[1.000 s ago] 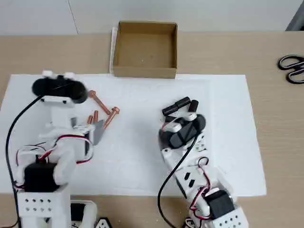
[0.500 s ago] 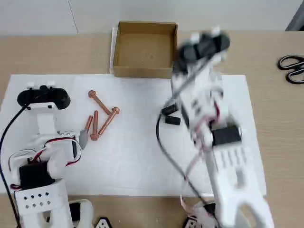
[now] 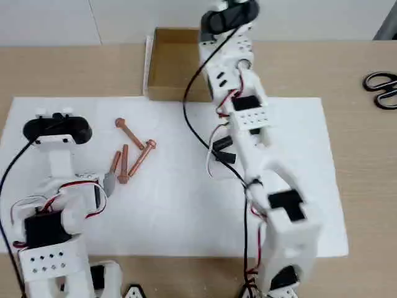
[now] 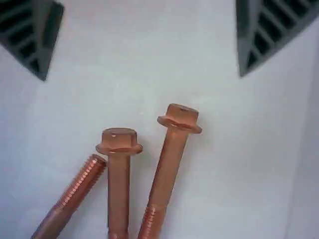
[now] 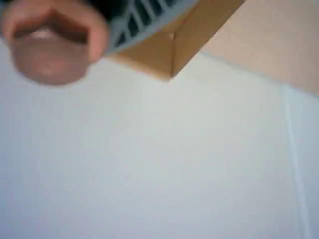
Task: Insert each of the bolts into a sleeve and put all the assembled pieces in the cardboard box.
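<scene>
High view: 4 bolts (image 3: pixel 126 162) lie on white sheet (image 3: pixel 167 205) just beside L gripper (image 3: pixel 110 181); sleeves (image 3: pixel 222 150) lie beside R arm (image 3: pixel 239 93), which extends over cardboard box (image 3: pixel 167 62). L wrist view: gripper spread wide, not touching bolts. R wrist view: R gripper (image 5: pixel 75 30) pinches held bolt (image 5: pixel 47 47) near box corner.

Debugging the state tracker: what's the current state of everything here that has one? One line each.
loose bolts: four, lying flat on the white sheet, no sleeves on.
sleeves: two, lying loose beside the right arm.
left gripper: open, above the loose bolts.
right gripper: shut on held bolt, near a box corner; sleeve on it cannot be told.
cardboard box: open-topped, right arm stretched over it.
</scene>
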Robot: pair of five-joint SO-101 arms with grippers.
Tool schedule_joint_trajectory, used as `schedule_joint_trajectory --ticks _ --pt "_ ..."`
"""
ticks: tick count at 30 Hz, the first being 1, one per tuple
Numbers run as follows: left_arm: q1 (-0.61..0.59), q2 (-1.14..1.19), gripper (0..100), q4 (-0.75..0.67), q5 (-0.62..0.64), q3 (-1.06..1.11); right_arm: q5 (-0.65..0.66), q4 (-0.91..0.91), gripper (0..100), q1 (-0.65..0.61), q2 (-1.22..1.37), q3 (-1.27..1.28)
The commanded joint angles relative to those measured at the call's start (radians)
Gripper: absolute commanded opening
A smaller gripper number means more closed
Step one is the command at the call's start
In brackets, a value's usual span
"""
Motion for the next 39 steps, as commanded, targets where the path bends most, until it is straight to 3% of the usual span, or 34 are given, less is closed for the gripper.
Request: schedule_joint_trajectory --ticks 1,13,26,31,39 --pt "-0.008 -0.012 23 0.003 -0.002 -0.004 -0.006 -0.038 1.2 -0.002 0.125 -0.189" --pt "-0.008 -0.012 23 0.003 -0.002 -0.004 -0.002 -0.035 11.0 -0.039 0.447 -0.439" --pt "-0.006 -0.012 23 0.003 -0.002 -0.007 0.003 -0.035 11.3 -0.035 0.453 -0.45" --pt "-0.006 -0.012 23 0.003 -0.002 -0.007 0.038 -0.021 17.3 -0.036 0.453 -0.45" --pt "-0.006 -0.012 23 0.005 -0.002 -0.008 0.038 0.022 18.4 -0.033 0.453 -0.479"
